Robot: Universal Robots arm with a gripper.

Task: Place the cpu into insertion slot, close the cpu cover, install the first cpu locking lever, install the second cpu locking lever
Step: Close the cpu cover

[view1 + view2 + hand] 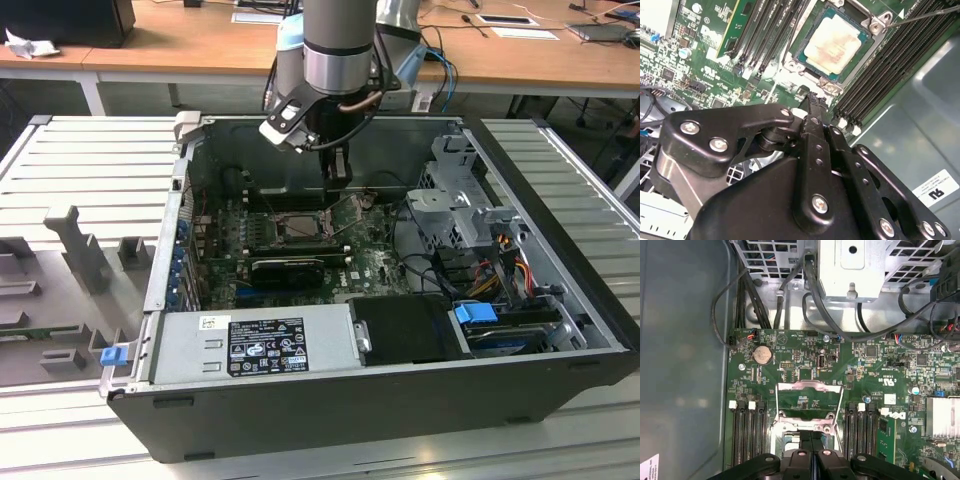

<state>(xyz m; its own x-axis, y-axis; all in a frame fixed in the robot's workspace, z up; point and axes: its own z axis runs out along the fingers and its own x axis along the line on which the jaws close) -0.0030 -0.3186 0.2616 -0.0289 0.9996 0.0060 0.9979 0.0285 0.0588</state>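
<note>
Exterior view: raised, off the arm, angled down into the whole open computer case (400,400), at middle distance.
First wrist view: close over the motherboard (790,370), looking along the gripper (811,434).
Second wrist view: nearer, slanted.
Shared by all three: insertion slot (812,70) and flanking memory slots (880,65).

An open computer case (350,405) on a slatted table (90,160) — power supply (250,345), coin battery (762,355), memory slots (747,432).

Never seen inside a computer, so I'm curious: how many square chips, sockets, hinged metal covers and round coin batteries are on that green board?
cpu: 1
slot: 1
cover: 1
battery: 1
Total: 4
</note>
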